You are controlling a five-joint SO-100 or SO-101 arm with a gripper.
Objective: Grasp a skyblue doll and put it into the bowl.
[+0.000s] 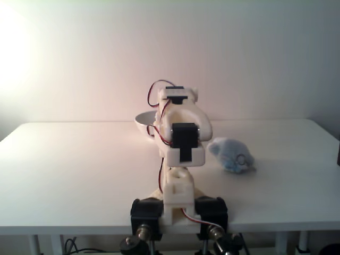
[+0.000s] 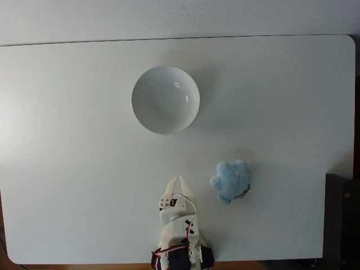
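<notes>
The skyblue doll (image 1: 231,154) is a fluffy pale-blue plush lying on the white table, right of the arm in both fixed views, with a small metal ring on its near side. From above, the doll (image 2: 230,181) rests about a finger's length right of my gripper (image 2: 177,179). My gripper is folded back over the arm's base, holds nothing, and its two pointed tips stand slightly apart. The bowl (image 2: 166,100) is white, round and holds nothing, and sits farther out, up and a little left of the gripper. The folded arm (image 1: 180,138) hides most of the bowl (image 1: 142,123).
The white table (image 2: 67,169) has a straight near edge where the arm's base is clamped (image 1: 178,212). A dark object (image 2: 340,219) stands beyond the table's right edge. A wall (image 1: 170,48) rises behind the far edge.
</notes>
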